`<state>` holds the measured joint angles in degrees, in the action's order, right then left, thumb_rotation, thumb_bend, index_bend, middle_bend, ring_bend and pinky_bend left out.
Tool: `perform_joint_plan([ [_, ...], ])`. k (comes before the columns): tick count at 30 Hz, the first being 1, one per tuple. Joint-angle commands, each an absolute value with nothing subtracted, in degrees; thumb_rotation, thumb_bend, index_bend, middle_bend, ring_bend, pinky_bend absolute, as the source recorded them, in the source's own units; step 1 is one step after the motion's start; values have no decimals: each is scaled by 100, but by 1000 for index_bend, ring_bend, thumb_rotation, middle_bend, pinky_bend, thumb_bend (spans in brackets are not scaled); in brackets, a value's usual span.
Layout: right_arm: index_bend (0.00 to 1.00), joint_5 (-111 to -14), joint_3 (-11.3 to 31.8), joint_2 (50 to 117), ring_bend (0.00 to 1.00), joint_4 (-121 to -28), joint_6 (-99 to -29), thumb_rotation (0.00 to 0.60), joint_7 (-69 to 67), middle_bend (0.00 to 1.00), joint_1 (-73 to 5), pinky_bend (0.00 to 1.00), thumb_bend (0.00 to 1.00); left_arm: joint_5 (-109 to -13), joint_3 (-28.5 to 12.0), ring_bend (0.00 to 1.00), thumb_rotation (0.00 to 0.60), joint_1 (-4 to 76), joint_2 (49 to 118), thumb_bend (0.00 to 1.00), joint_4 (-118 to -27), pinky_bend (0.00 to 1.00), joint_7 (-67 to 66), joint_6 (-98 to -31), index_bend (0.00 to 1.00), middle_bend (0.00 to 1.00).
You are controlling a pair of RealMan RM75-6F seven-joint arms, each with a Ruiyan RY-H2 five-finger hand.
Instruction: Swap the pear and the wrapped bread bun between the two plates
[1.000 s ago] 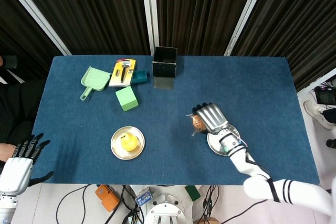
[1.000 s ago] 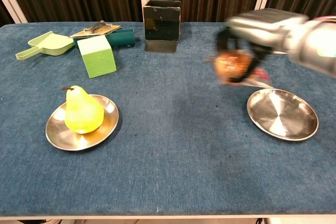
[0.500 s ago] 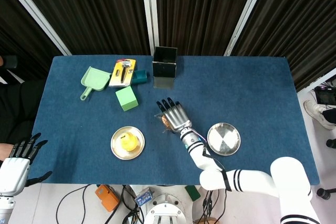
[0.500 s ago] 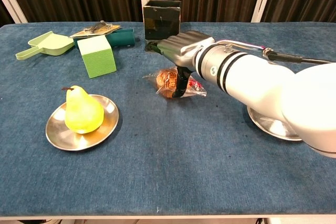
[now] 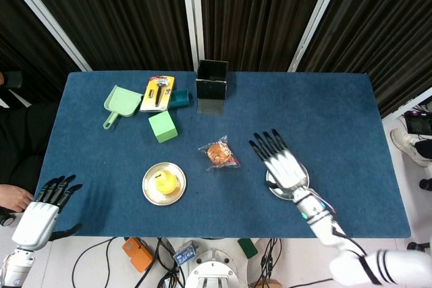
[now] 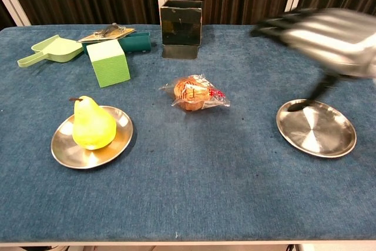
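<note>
The wrapped bread bun point(image 5: 219, 154) point(image 6: 195, 93) lies on the blue tablecloth between the two plates, with no hand on it. A yellow pear point(image 5: 163, 182) point(image 6: 91, 124) stands upright on the left metal plate point(image 5: 152, 195) point(image 6: 62, 152). Nothing lies on the right metal plate point(image 5: 297, 189) point(image 6: 317, 129). My right hand point(image 5: 280, 161) point(image 6: 320, 30) hovers above that plate, fingers spread and holding nothing; it is blurred in the chest view. Off the table's front left corner, my left hand point(image 5: 47, 207) is open and holds nothing.
Along the back stand a black open box point(image 5: 212, 79) point(image 6: 181, 22), a green block point(image 5: 163, 127) point(image 6: 108, 62), a light green dustpan point(image 5: 118, 104) point(image 6: 48, 50) and a packaged tool on a teal box point(image 5: 158, 92) point(image 6: 111, 33).
My right hand let go of the bun on the cloth at the table's middle and drew back right, over the bare plate. The left hand shifted slightly at the table's corner.
</note>
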<state>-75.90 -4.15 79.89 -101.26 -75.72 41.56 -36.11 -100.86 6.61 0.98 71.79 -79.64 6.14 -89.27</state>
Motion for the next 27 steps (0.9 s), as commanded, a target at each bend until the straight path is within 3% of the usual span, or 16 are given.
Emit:
perform_joint_plan([
  [1, 0, -9381, -1896, 6842, 0, -9582, -9871, 476, 2233, 0, -1603, 0, 179, -10368, 647, 0, 600, 335, 7435, 77, -8181, 116, 459, -8814, 130, 26],
  [4, 0, -9432, -1848, 6983, 0, -8882, -10381, 473, 1453, 0, -1081, 0, 179, -10454, 514, 0, 600, 584, 7723, 76, -8525, 124, 305, -8602, 113, 26],
  [13, 0, -9608, -1635, 6839, 0, -8675, -10060, 504, 1041, 0, -881, 0, 180, -9347, -101, 0, 600, 1327, 8334, 77, -9972, 124, -1063, -7088, 104, 26],
  [19, 0, -9637, -1446, 6749, 0, -8770, -9793, 506, 1023, 0, -821, 0, 179, -8337, -492, 0, 600, 1649, 8947, 77, -10025, 130, -2155, -6569, 104, 26],
  [27, 0, -9713, -1240, 6671, 0, -8803, -9653, 506, 934, 0, -710, 0, 179, -7787, -521, 13, 600, 1812, 9309, 82, -9688, 167, -2858, -6512, 104, 27],
])
